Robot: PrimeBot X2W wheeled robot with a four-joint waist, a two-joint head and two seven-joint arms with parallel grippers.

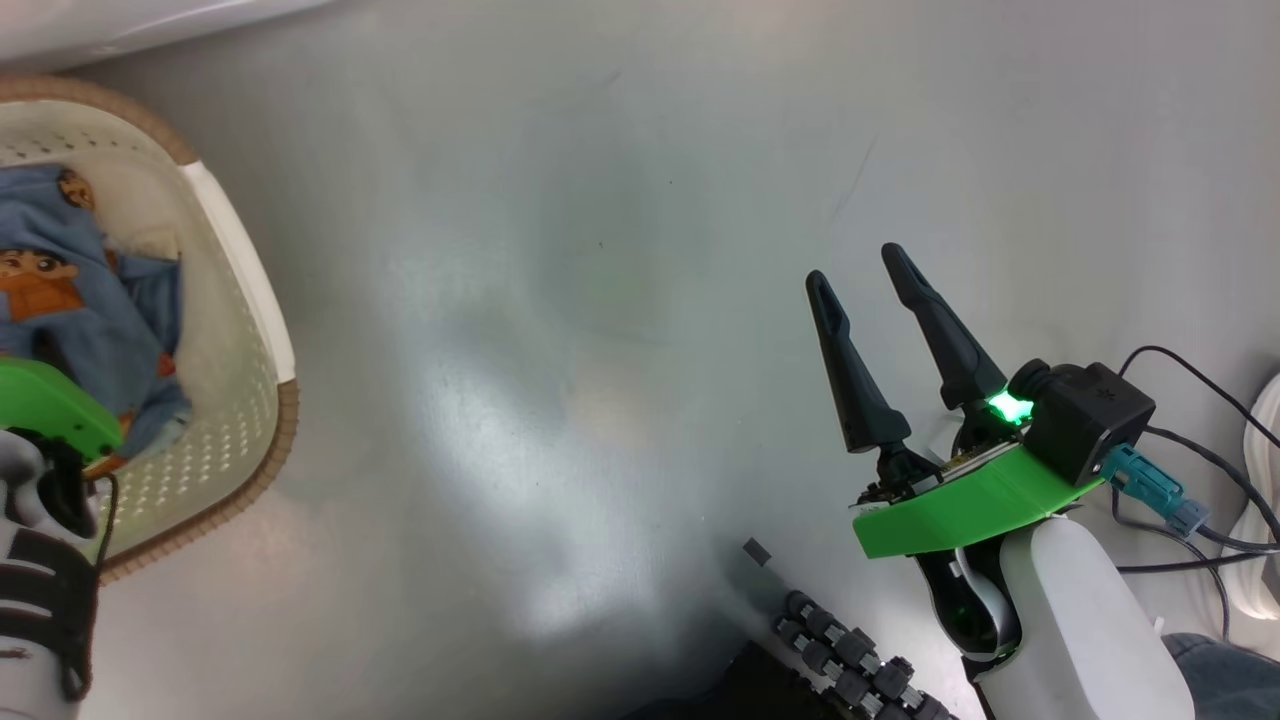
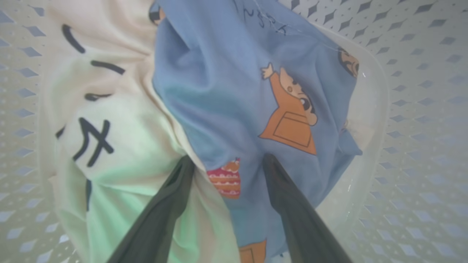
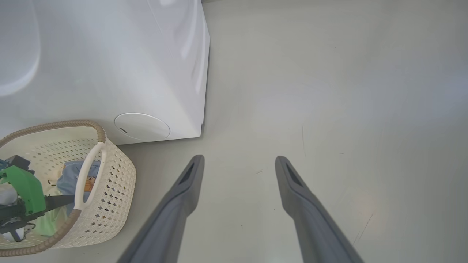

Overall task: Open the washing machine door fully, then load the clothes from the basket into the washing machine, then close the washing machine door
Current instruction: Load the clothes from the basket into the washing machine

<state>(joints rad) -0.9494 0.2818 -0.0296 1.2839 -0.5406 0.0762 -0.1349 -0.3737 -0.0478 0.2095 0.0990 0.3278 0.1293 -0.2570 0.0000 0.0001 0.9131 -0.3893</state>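
Two dark fingers of my left gripper [image 2: 227,157] rise closest to the lens in the left wrist view. They stand wide apart, with their tips down against the clothes [image 2: 234,91] and nothing pinched. A fold of light-blue fabric printed with an orange cartoon figure lies between the tips. The cream garment [image 2: 109,120] with black marks bunches against the left finger and catches a green glow. All of it sits inside the basket [image 2: 420,109], whose perforated walls close in on every side of the pile.

From the head view, the basket [image 1: 240,330] is at the far left on the grey floor [image 1: 600,300]. The left arm's green wrist plate [image 1: 50,400] hangs over it and hides part of the blue cloth. My right gripper [image 1: 855,266] hangs well apart from the basket at the lower right, jaws spread and empty over bare floor. Black cables [image 1: 1200,400] trail off behind it, and a black ribbed part [image 1: 850,660] sits just below.

Through the right wrist camera, the washing machine [image 3: 109,65] is a white body directly behind the basket [image 3: 109,190], with a round cover [image 3: 142,126] low on it. I cannot make out its door from this angle. The basket's white handle [image 3: 89,175] arches over the side nearest the right gripper [image 3: 239,159].
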